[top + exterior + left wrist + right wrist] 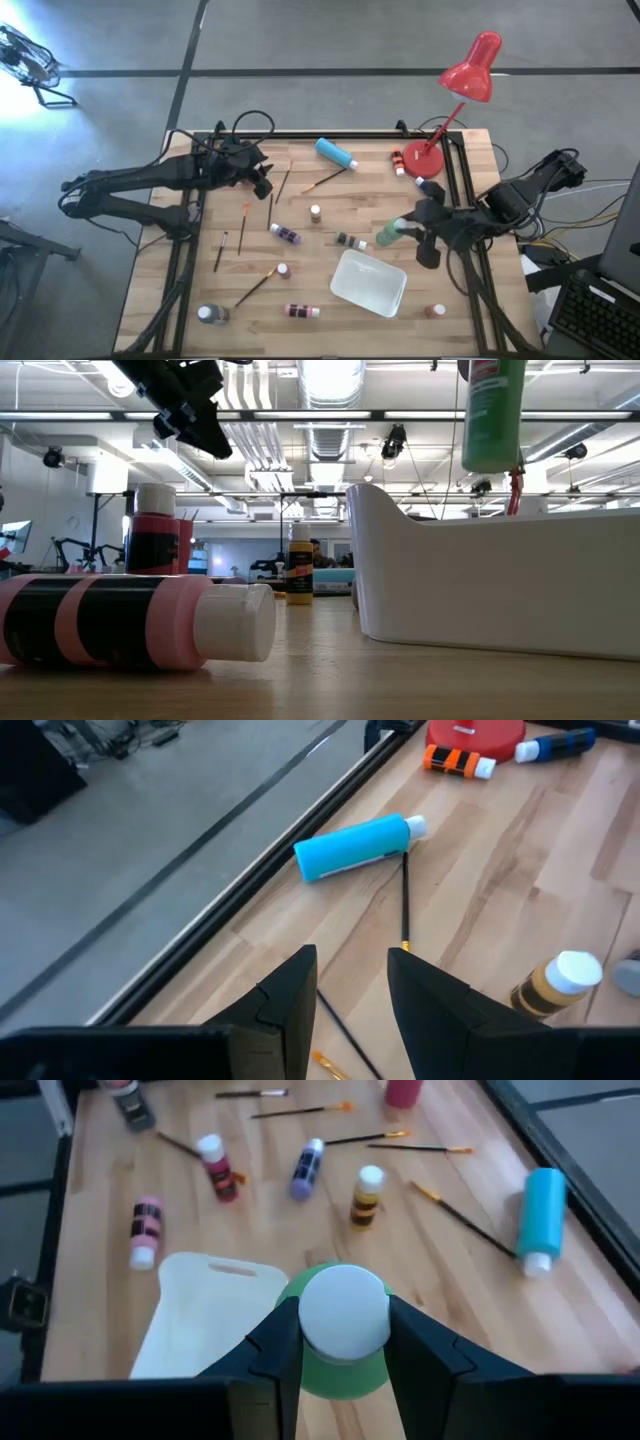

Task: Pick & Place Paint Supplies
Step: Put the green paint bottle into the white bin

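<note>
**One bottle lifted, tray not yet filled**

A wooden table (330, 200) stands on a grey concrete floor, with a red lamp (455, 100) at its far right corner and a white tray (368, 283) near the middle of its near edge. The tray looks empty in the high and right wrist views, so by my reading the sorting has barely begun.

The right pincer (343, 1342) is pinching a green bottle (340, 1330) by its sides just under the white cap, holding it in the air near the tray's far right corner; the low view shows the bottle hanging above the tray wall. This appears to be the first item on its way in.

The left pincer (352, 985) hovers over the far left part of the table, its fingers spread and holding nothing, to the left of a thin brush (405, 905) that lies beside the blue bottle (355, 847).

Everything else remains scattered on the wood: the blue bottle near the far edge, an orange-banded bottle (399, 160) by the lamp base, a purple bottle (285, 235), a brown bottle (316, 213) standing mid-table, a pink bottle (302, 311) lying by the near edge, and several brushes (243, 225) across the left half. Nearly the whole job is left.
</note>
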